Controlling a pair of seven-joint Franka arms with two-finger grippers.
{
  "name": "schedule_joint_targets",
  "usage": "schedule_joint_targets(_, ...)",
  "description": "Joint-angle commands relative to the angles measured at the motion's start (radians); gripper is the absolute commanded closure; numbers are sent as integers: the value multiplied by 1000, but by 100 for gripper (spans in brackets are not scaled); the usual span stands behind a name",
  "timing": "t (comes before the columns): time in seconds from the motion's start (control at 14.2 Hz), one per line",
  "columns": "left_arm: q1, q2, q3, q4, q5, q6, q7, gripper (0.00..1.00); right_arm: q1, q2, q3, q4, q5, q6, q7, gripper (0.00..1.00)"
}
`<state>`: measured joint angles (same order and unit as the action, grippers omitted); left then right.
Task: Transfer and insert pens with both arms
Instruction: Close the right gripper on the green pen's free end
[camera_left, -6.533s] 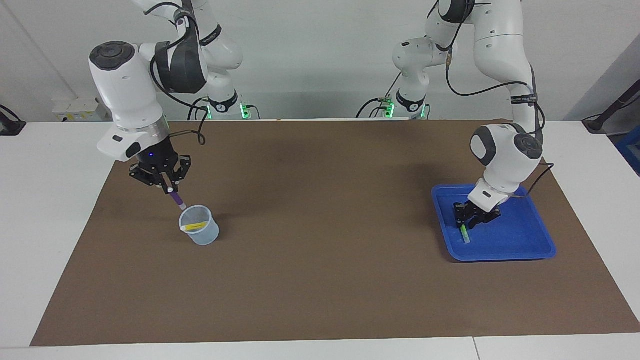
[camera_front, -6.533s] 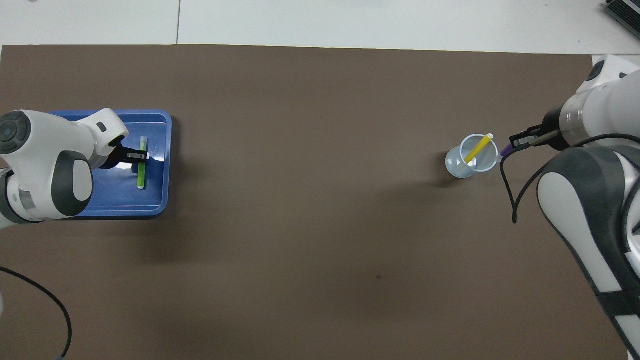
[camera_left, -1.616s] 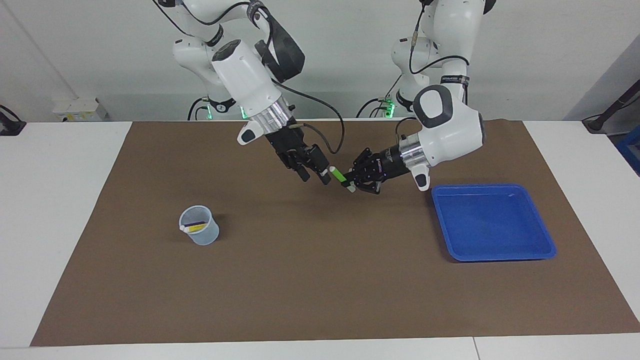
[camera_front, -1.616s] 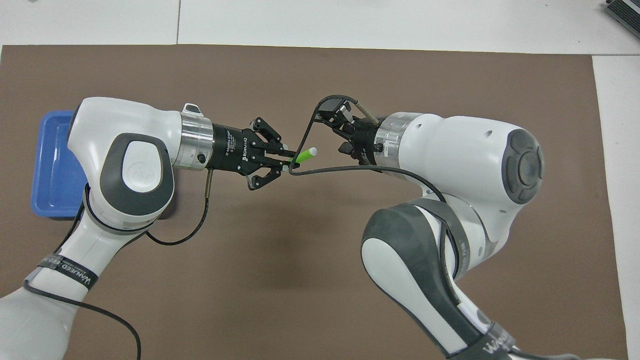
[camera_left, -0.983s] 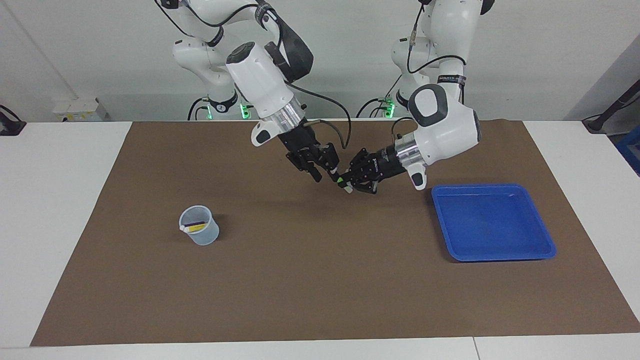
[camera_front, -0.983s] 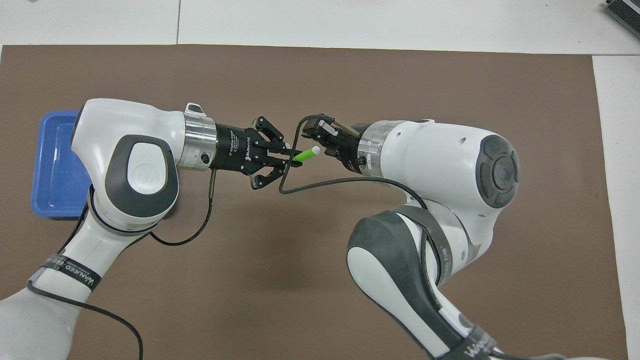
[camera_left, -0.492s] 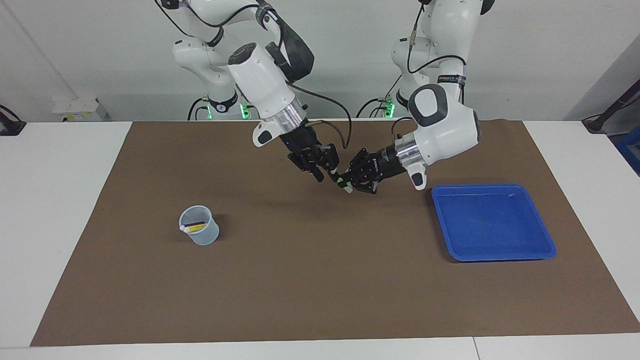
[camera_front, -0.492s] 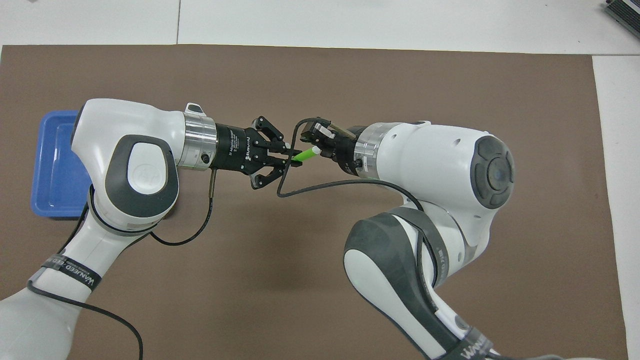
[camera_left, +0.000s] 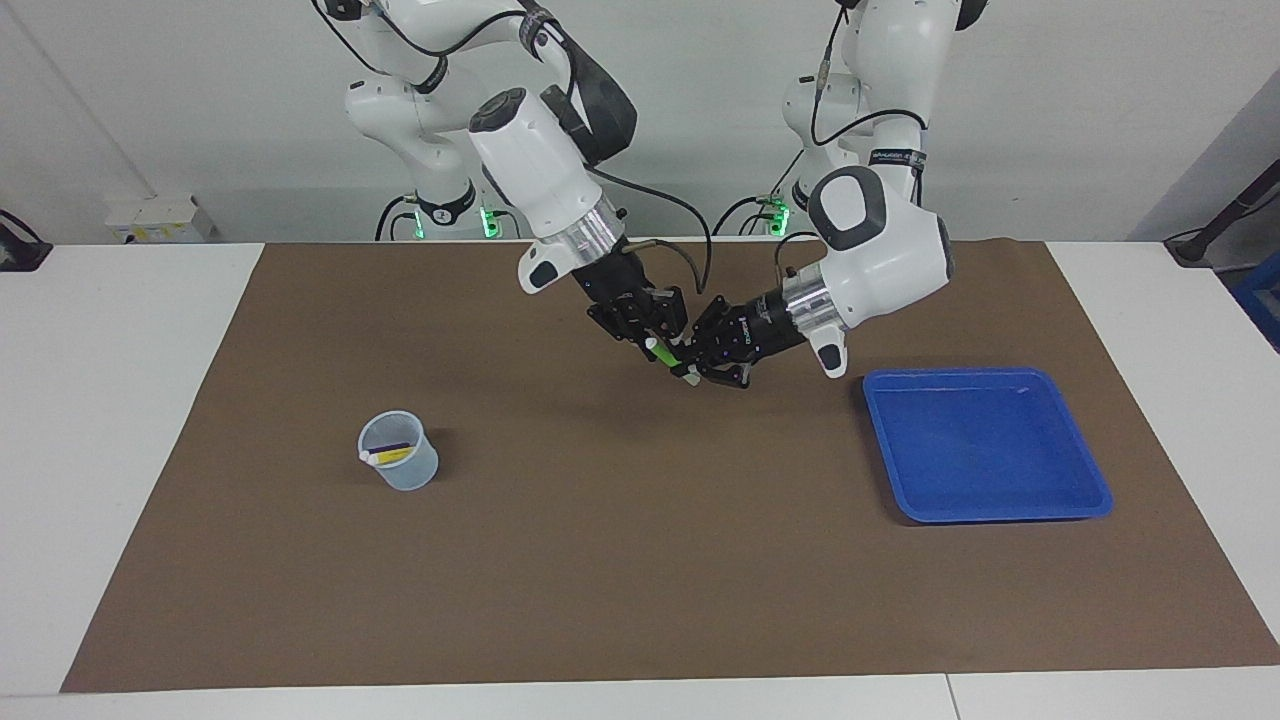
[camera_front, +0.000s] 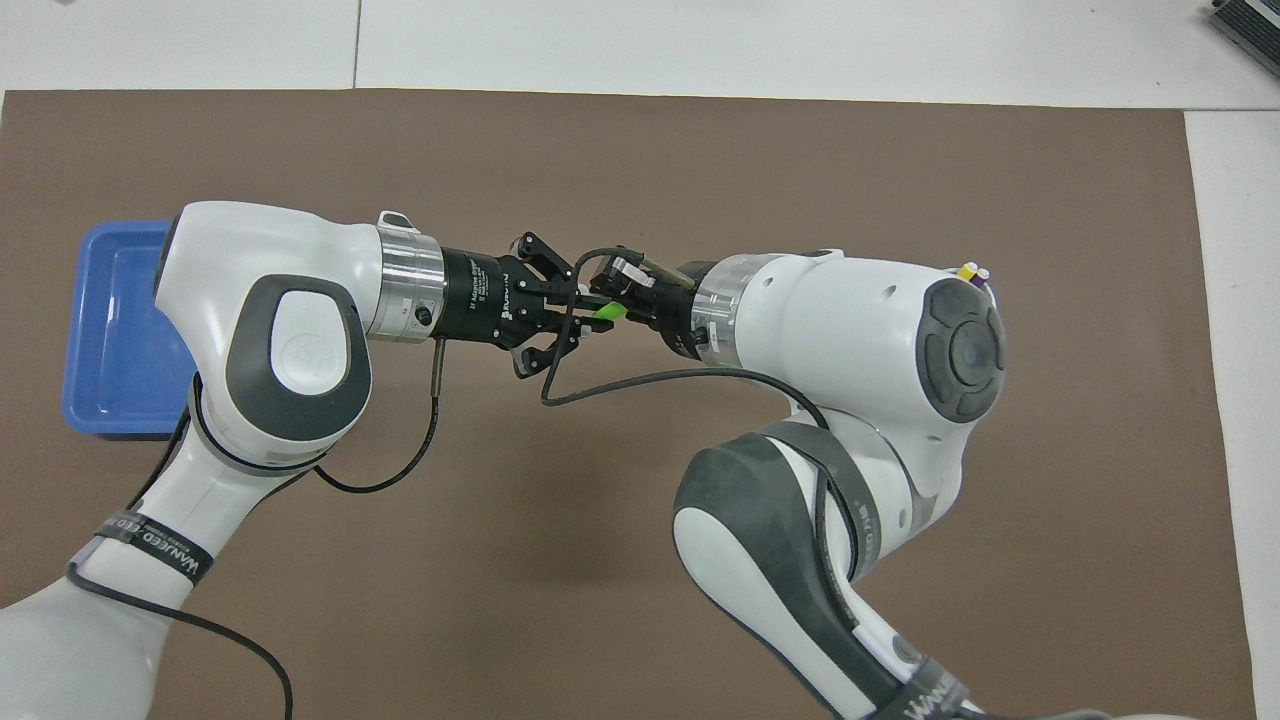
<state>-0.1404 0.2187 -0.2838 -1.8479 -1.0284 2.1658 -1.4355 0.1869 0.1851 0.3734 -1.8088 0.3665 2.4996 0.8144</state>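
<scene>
Handover in mid-air over the worktop's middle: left claw is clamped on the green pen, right claw is closing around its free end, grip unclear; left should release only once right grips firmly

"WANJEED" on left arm's strap

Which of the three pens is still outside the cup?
The green pen, held in the air between the left gripper and right gripper; purple and yellow already stand in the cup.

Both grippers meet midair
</scene>
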Motion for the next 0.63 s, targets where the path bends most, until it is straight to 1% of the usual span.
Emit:
schedule_joint_targets(0.0,-15,-18,6,-21,-18,26,-11,100,-4,7,2,6,-20,-8,-9,67)
schedule_joint_targets(0.14,-15,-18,8,-24,-16,26,-5,100,-7,7,1,8,-20,-8,-12,71)
schedule_joint_targets(0.21,-15,-18,8,-24,-16,26,-5,100,-9,7,1,9,-21,-8,-14,71)
schedule_joint_targets(0.35,-16,-19,8,-25,-16,26,-5,100,-12,7,1,9,-23,-8,-24,80)
schedule_joint_targets(0.49,-15,-18,8,-25,-15,26,-5,100,-15,7,1,9,-21,-7,-37,95)
schedule_joint_targets(0.56,-15,-18,8,-25,-15,26,-5,100,-17,7,1,9,-21,-7,-37,100)
